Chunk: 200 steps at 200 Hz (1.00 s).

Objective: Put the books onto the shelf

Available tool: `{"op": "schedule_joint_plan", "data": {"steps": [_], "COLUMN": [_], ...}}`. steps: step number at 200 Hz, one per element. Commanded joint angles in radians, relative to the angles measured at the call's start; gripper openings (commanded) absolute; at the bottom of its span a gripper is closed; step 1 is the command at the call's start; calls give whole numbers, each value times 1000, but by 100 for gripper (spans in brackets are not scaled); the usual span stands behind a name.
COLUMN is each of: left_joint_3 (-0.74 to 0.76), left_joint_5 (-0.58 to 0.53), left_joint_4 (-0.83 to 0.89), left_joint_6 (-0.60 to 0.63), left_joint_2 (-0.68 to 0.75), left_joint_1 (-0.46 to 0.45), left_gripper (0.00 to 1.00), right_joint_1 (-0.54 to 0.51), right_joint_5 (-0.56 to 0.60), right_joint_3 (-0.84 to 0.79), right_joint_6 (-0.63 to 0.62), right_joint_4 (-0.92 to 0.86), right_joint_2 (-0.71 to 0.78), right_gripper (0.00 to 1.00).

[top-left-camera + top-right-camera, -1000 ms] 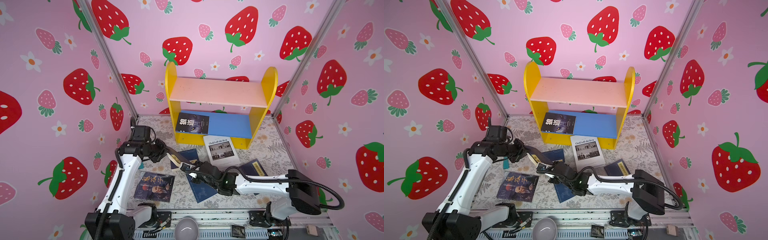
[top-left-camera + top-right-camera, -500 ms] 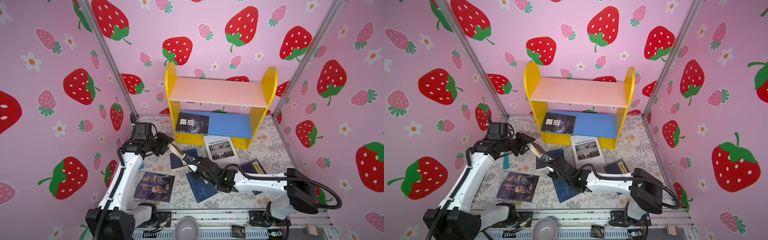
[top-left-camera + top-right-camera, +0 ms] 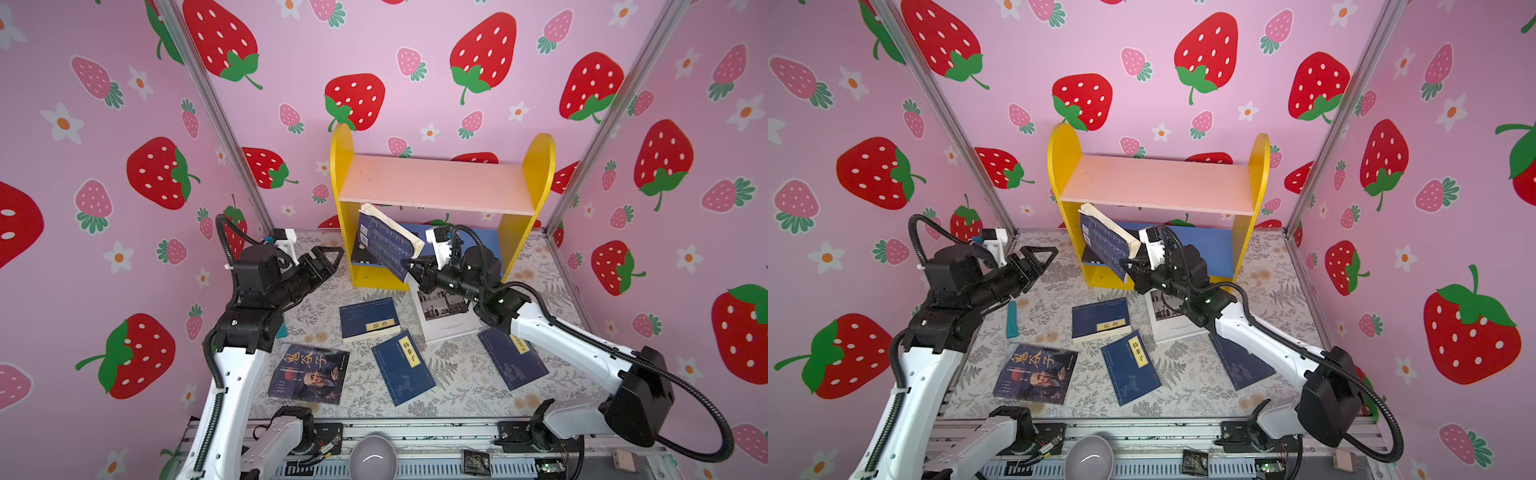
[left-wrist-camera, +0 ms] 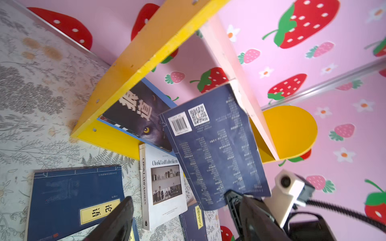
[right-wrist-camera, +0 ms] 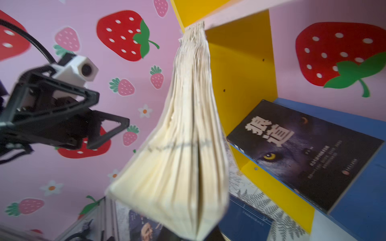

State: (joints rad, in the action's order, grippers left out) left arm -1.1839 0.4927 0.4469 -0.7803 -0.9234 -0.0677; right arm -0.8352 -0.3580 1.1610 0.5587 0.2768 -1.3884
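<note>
- Item in hand: a navy paperback book [image 3: 386, 245] with a cream, rough-edged page block. Its matte back cover carries white text columns, a barcode and a QR code.
- Position: the book stands tilted in front of the 9 o'clock end of the shelf [image 3: 340, 174]. Its upper corner is at the front edge of the pale pink upper board [image 3: 436, 183]; contact cannot be confirmed.
- Right gripper [image 3: 409, 266]: clamped on the book's lower corner.
- Left gripper [image 3: 328, 259]: black triangular fingers spread apart with nothing between them. It sits at 9 o'clock of the shelf, clear of the book.
- Shelf construction: 2 yellow round-topped side panels, flat painted boards and a blue lower board [image 3: 1208, 249].
- On the lower board: a glossy black wolf-eye book [image 4: 137, 116] lies flat at the 9 o'clock end.
- On the floral-print table cover [image 3: 457, 386], lying flat:
  - a centre navy book [image 3: 368, 318] with a yellow label;
  - a second navy book [image 3: 403, 368] at 6 o'clock of it;
  - a third navy book [image 3: 511, 357] at 4 o'clock;
  - a dark old-man portrait book [image 3: 309, 374] at 7 o'clock;
  - a thick white "Chokladfabriken" book [image 3: 444, 320], partly under the right arm.
</note>
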Motion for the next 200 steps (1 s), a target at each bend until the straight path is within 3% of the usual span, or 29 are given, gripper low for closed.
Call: {"op": "schedule_joint_plan", "data": {"steps": [1,38,67,91,140,166,200], "left_joint_3": [51,44,84,94,33,-8,-37], "left_joint_5": [69,50,124,109,100,102,110], "left_joint_4": [-143,-250,-501,-615,-728,-781,-856], "left_joint_6": [34,154,73,39,16,16,12], "left_joint_2": [50,62,17,-22,-125,-179,-212], "left_joint_1": [-45,-188,-205,-211,-244,-276,-306], "left_gripper": [82,85,85,86,82,74,55], "right_joint_1": [29,102,125,125,124,124,124], "right_joint_5": [-182,-319,-371,-374,-365,-363,-348], "right_joint_3": [68,61,13,-8,-20,-27,-41], "right_joint_6": [204,513,794,951,1003,1014,1089], "right_joint_4": [147,431,762,952,1018,1029,1114], "right_joint_2": [59,19,-58,-112,-123,-121,-149], "right_gripper": [0,0,0,0,0,1,1]}}
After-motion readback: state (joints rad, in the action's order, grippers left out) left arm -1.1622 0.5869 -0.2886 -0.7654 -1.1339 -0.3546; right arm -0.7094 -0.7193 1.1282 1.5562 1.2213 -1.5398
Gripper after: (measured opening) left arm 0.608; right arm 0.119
